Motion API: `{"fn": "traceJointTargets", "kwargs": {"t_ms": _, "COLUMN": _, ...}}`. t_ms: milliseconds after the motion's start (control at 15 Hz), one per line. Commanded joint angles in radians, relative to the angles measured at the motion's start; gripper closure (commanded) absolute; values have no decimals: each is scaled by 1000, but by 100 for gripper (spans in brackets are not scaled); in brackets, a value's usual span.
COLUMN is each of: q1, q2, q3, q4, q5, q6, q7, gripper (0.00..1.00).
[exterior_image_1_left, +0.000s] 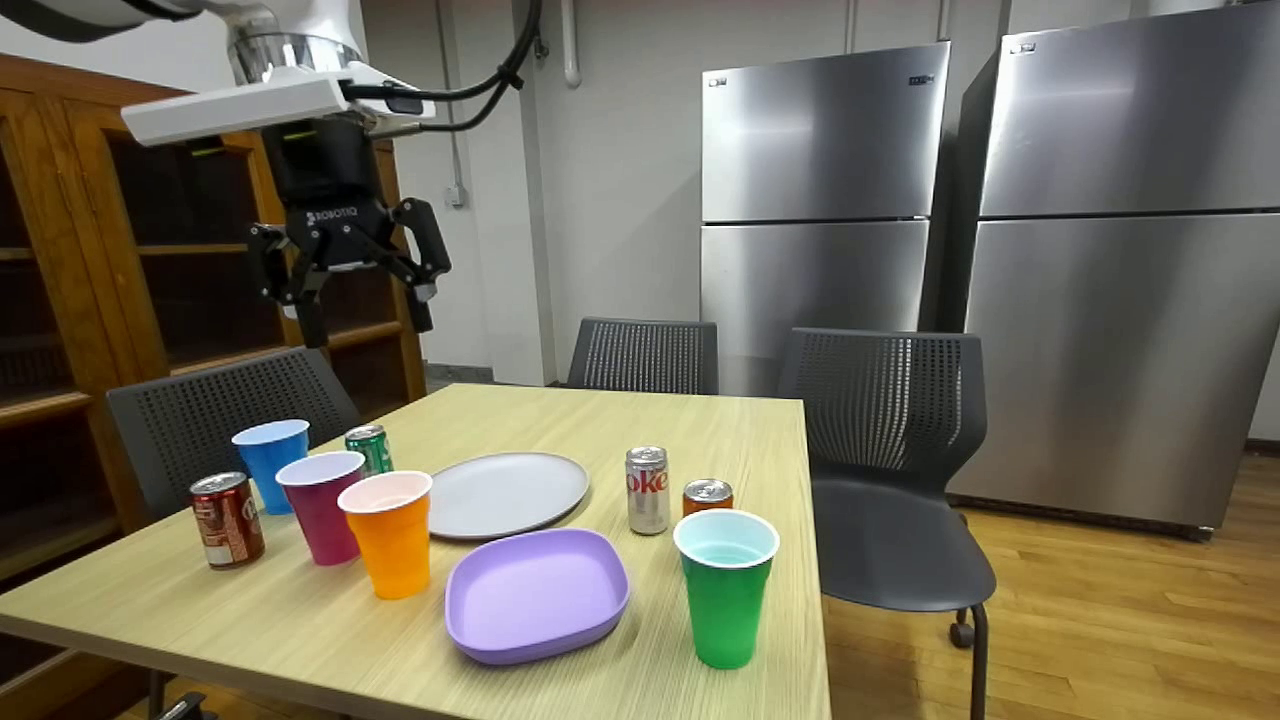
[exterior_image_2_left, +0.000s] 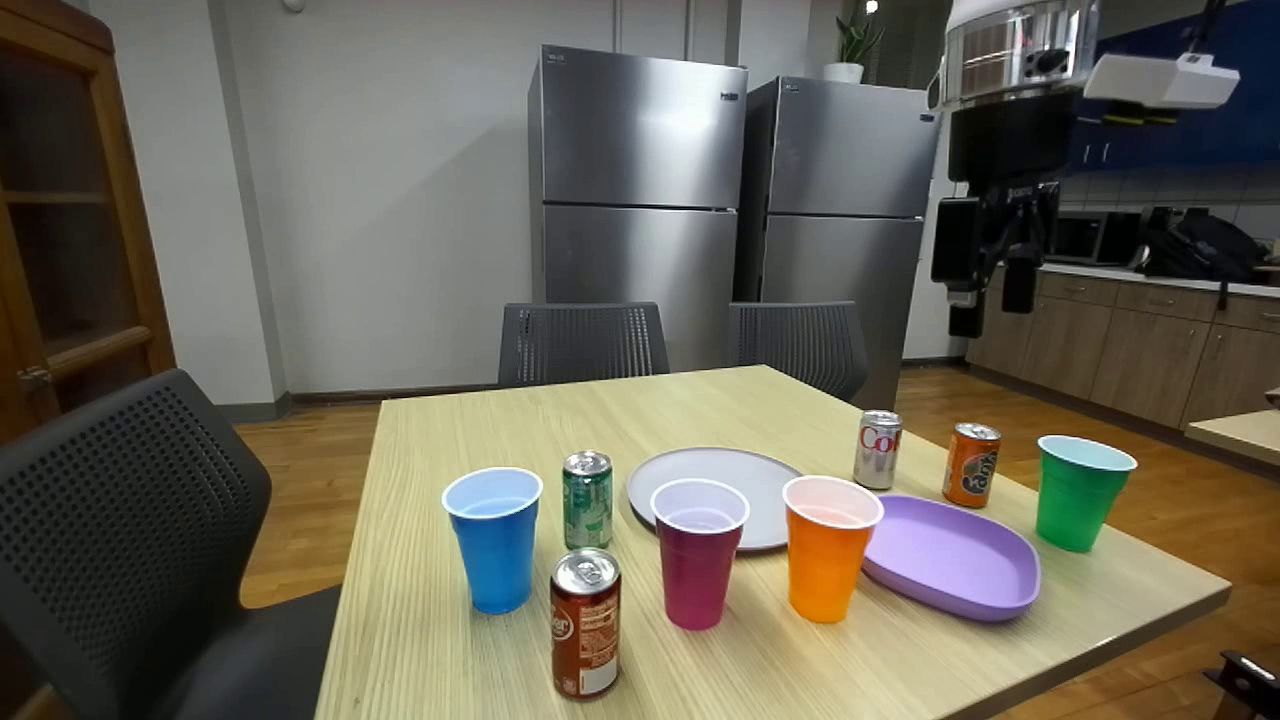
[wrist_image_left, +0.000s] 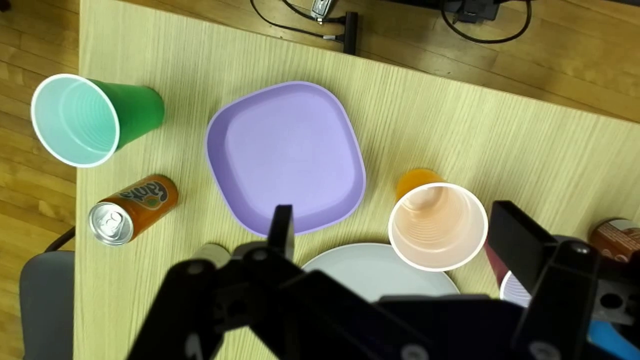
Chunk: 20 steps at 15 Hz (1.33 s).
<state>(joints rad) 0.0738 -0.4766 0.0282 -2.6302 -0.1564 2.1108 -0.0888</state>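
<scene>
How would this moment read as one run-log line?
end effector: open, holding nothing, raised above table | purple plate: on table | orange cup: upright | green cup: upright | Fanta can: upright

Surface (exterior_image_1_left: 640, 412): pale wood-grain top, straight edges. Chairs (exterior_image_1_left: 890, 540): three around the surface in both exterior views, dark grey, perforated backs. Cabinet (exterior_image_1_left: 90, 280): beside the surface, brown wood, glazed doors, dim within. Fridges (exterior_image_2_left: 640, 180): two, beyond the surface, steel finish, upper and lower doors closed. Plant (exterior_image_2_left: 856, 42): white-potted, high beyond the surface. Wall (exterior_image_2_left: 360, 140): beyond the surface, pale grey, with vertical pipes (exterior_image_1_left: 570, 40) and grey skirting (exterior_image_2_left: 255, 411); a diagonal shadow (exterior_image_2_left: 470, 240) falls across it. Floor (exterior_image_1_left: 1130, 590): glossy wood boards, under and around the surface. Units (exterior_image_2_left: 1140, 335): across the floor from the surface, wood-fronted, with a microwave (exterior_image_2_left: 1085, 237) and blue cupboards (exterior_image_2_left: 1160, 145). Lighting: bright reflections on the fridge doors.
</scene>
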Motion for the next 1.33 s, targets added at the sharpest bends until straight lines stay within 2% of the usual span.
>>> {"fn": "traceJointTargets", "kwargs": {"t_ms": 0, "q1": -4, "q2": 54, "q3": 9, "q4": -5, "q5": 9, "q6": 66, "q7": 16, "gripper": 0}}
{"fn": "traceJointTargets", "kwargs": {"t_ms": 733, "q1": -5, "q2": 390, "q3": 24, "q4": 18, "q5": 10, "q6": 494, "q7": 48, "gripper": 0}}
{"fn": "traceJointTargets", "kwargs": {"t_ms": 1267, "q1": -2, "q2": 619, "q3": 13, "q4": 66, "q5": 6, "q6": 698, "q7": 88, "gripper": 0}}
